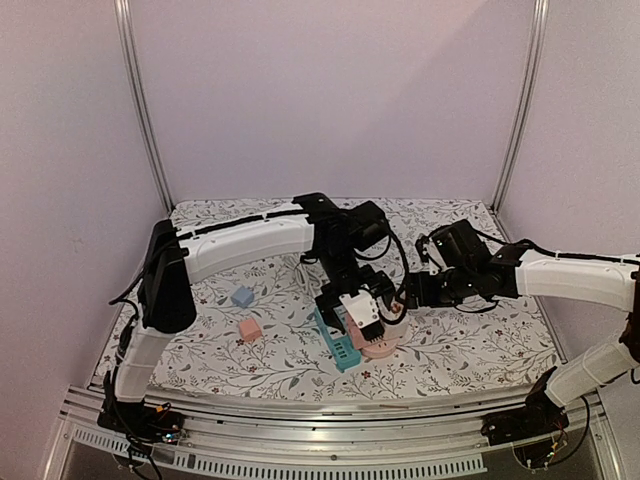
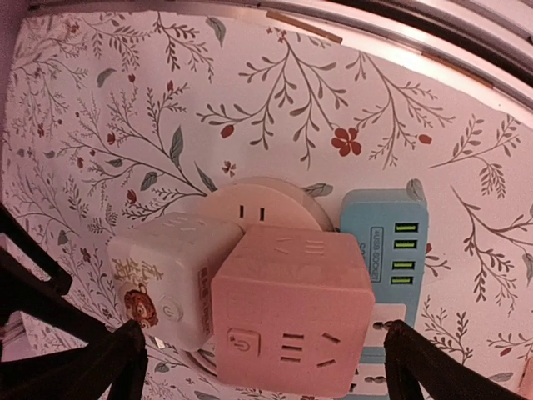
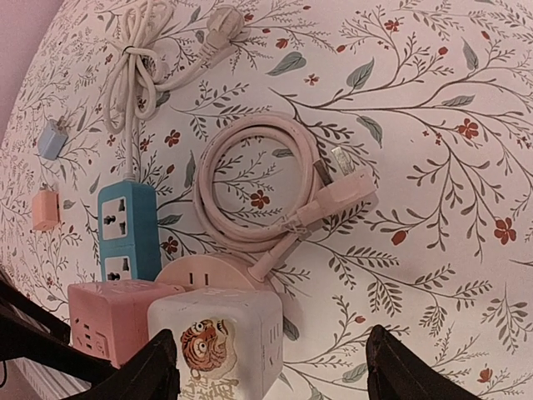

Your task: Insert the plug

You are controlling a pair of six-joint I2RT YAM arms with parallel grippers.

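A pink plug [image 3: 346, 190] on a coiled pink cable [image 3: 250, 179] lies flat on the floral table, beyond a round pink socket base [image 3: 204, 273]. On or against that base stand a pink socket cube [image 2: 291, 312] and a white cube with a tiger sticker [image 3: 221, 346]. My left gripper [image 2: 262, 367] is open and hangs over the pink cube, one finger on each side of it. My right gripper [image 3: 275, 379] is open too. The white cube sits by its left finger [image 3: 154, 375], and bare table shows before the other finger.
A blue power strip [image 3: 127, 229] lies beside the round base. A second bundled cable with a plug [image 3: 141, 58] lies farther off. A small blue adapter [image 1: 242, 296] and a small pink adapter [image 1: 250, 329] sit to the left. Both arms crowd the table's middle.
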